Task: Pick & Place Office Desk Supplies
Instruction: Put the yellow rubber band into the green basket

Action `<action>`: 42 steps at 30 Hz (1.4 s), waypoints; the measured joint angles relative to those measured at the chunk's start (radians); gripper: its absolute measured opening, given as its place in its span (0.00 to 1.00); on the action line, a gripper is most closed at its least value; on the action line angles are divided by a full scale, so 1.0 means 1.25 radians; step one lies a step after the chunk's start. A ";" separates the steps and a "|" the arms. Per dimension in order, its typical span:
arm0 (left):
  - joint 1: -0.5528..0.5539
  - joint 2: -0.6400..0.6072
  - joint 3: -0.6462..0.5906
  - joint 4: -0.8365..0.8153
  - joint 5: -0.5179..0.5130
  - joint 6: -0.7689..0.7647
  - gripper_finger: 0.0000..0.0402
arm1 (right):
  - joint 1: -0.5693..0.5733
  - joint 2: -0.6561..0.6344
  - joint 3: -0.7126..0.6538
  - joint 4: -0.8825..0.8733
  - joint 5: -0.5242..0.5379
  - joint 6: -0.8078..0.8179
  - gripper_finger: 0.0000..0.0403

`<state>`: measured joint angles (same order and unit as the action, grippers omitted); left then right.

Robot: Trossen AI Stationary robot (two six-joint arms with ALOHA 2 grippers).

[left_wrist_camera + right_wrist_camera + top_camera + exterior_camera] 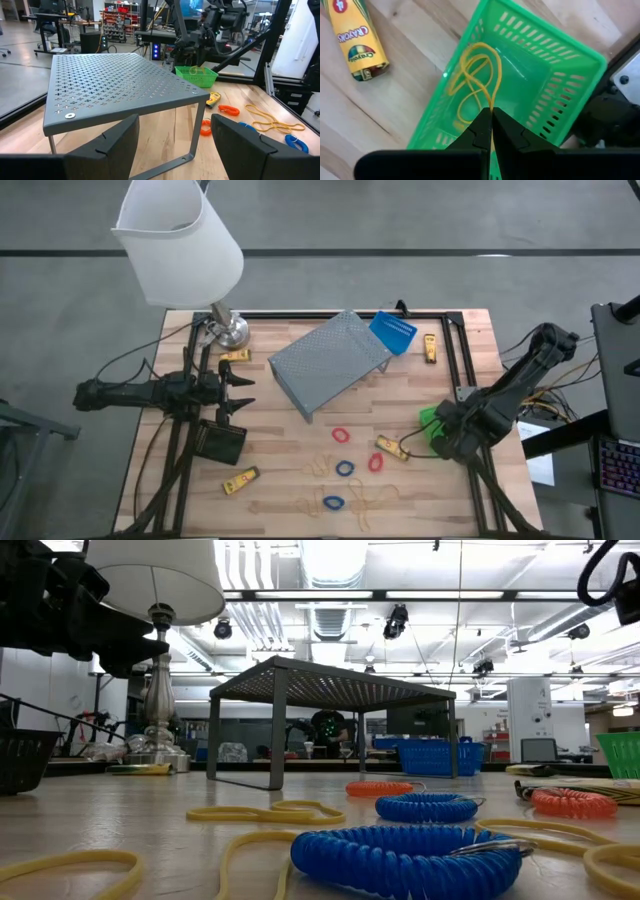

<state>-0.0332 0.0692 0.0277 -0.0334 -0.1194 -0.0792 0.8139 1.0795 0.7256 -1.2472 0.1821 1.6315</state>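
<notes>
While the right gripper [491, 131] hovers over the green bin [545, 75], its fingers [475, 132] are pressed together on a thin yellow rubber band [475, 80], which hangs in loose loops inside the bin. A yellow crayon box [356, 39] lies on the table [395, 110] at ten o'clock. Dark fingers hide the band's near end. At the table's nine o'clock side, the left gripper [175, 145] waits with fingers apart.

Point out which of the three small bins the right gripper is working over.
The green bin, at the table's right edge. The right gripper hangs over it, fingers pinched on a yellow rubber band. The black bin sits near the left arm; the blue bin lies beside the grey shelf.
</notes>
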 joint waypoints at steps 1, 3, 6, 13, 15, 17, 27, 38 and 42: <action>0.000 0.000 0.000 0.000 0.000 0.000 0.63 | 0.000 0.007 0.001 0.006 0.000 0.005 0.02; 0.000 0.000 0.000 0.000 0.000 0.000 0.63 | 0.000 0.018 0.001 0.021 0.000 0.015 0.02; 0.000 0.000 0.000 0.000 0.000 0.000 0.63 | 0.000 0.034 -0.010 0.041 -0.001 0.029 0.02; 0.000 0.000 0.000 0.000 0.000 0.000 0.63 | 0.000 0.069 -0.026 0.068 -0.004 0.074 0.02; 0.000 0.000 0.000 0.000 0.000 0.000 0.63 | 0.000 0.079 -0.026 0.071 -0.005 0.096 0.02; 0.000 0.000 0.000 0.000 0.000 0.000 0.63 | 0.000 0.088 -0.026 0.077 -0.006 0.132 0.02; 0.000 0.000 0.000 0.000 0.000 0.000 0.63 | 0.000 0.138 -0.026 0.088 -0.006 0.273 0.02; 0.000 0.000 0.000 0.000 0.000 0.000 0.63 | 0.000 0.208 -0.026 0.141 -0.006 0.322 0.02; 0.000 0.000 0.000 0.000 0.000 0.000 0.63 | 0.000 0.218 -0.026 0.141 -0.005 0.315 0.02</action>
<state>-0.0330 0.0692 0.0277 -0.0334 -0.1191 -0.0792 0.8135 1.3524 0.6933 -1.0710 0.1753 2.0257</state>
